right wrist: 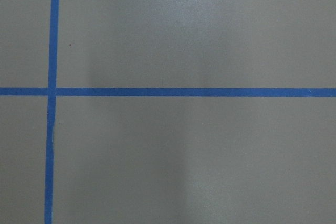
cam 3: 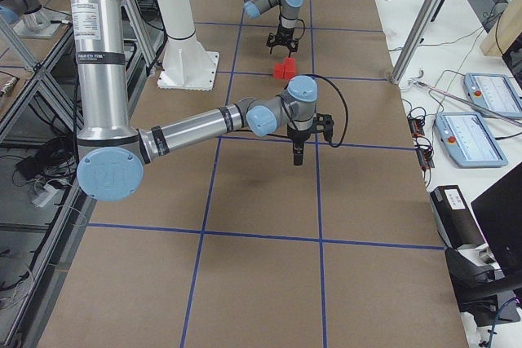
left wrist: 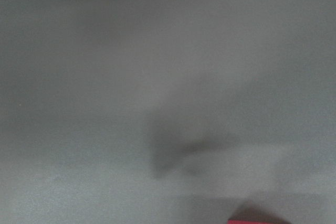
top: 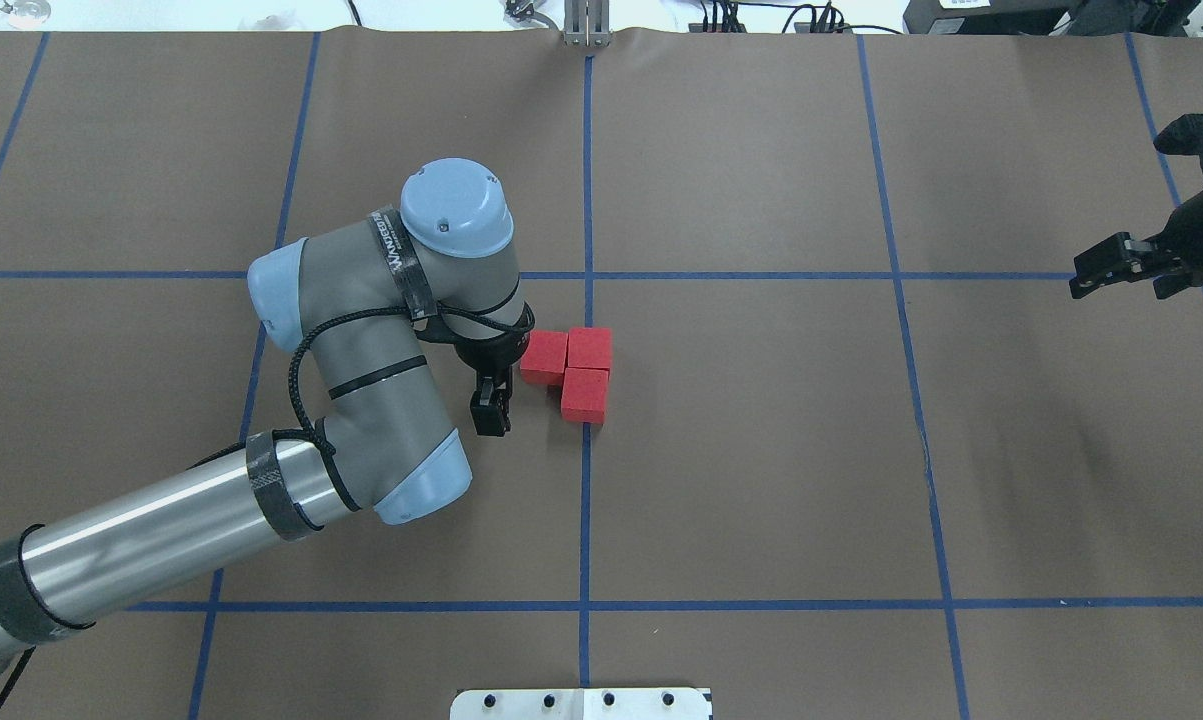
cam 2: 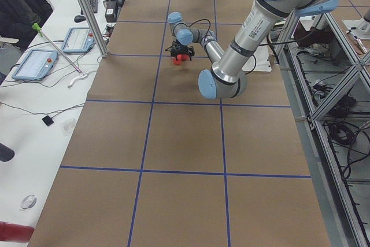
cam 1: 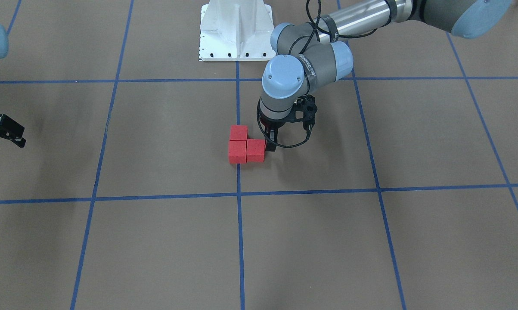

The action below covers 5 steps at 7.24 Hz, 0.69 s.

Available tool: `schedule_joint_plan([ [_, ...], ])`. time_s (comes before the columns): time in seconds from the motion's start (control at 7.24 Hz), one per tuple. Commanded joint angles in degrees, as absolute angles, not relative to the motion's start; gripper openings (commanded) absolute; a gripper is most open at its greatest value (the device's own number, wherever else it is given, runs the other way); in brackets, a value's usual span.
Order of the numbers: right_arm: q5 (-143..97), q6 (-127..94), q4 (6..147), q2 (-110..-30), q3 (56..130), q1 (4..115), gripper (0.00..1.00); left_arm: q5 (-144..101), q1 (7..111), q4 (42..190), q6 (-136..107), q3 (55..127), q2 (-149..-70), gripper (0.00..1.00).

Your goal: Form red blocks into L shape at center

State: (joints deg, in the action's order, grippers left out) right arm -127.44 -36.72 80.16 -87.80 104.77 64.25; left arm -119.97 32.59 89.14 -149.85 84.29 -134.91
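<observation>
A brown matte tabletop (top: 761, 450) is ruled into large squares by blue tape lines (top: 587, 180) under soft, even light. A white bench (cam 2: 34, 114) with two tablets (cam 2: 78, 39) and aluminium frame posts (cam 2: 87, 10) runs along one side. Cable-filled racks (cam 2: 341, 120) line the other.

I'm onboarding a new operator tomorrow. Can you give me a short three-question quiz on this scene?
1. True or false: the red blocks are stacked in a tower.
2. Which arm's gripper is beside the blocks? A) left B) right C) neither
3. Fill in: the blocks lie across the middle vertical ___ tape line.

Key
1. False: they lie flat, side by side, in an L.
2. A: the left gripper is next to them.
3. Blue.
</observation>
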Motion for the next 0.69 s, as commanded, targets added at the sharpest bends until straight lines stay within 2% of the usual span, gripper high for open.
schedule_joint_plan([
  [0.0, -127.44, -36.74, 80.16, -87.80, 104.77, 64.25, 1.00, -119.97, 32.00, 88.68, -149.85, 84.55, -134.82, 1.00],
  [0.55, -127.44, -36.74, 80.16, -87.80, 104.41, 64.25, 1.00, -120.06, 32.60, 86.33, -148.20, 86.47, -134.74, 1.00],
])
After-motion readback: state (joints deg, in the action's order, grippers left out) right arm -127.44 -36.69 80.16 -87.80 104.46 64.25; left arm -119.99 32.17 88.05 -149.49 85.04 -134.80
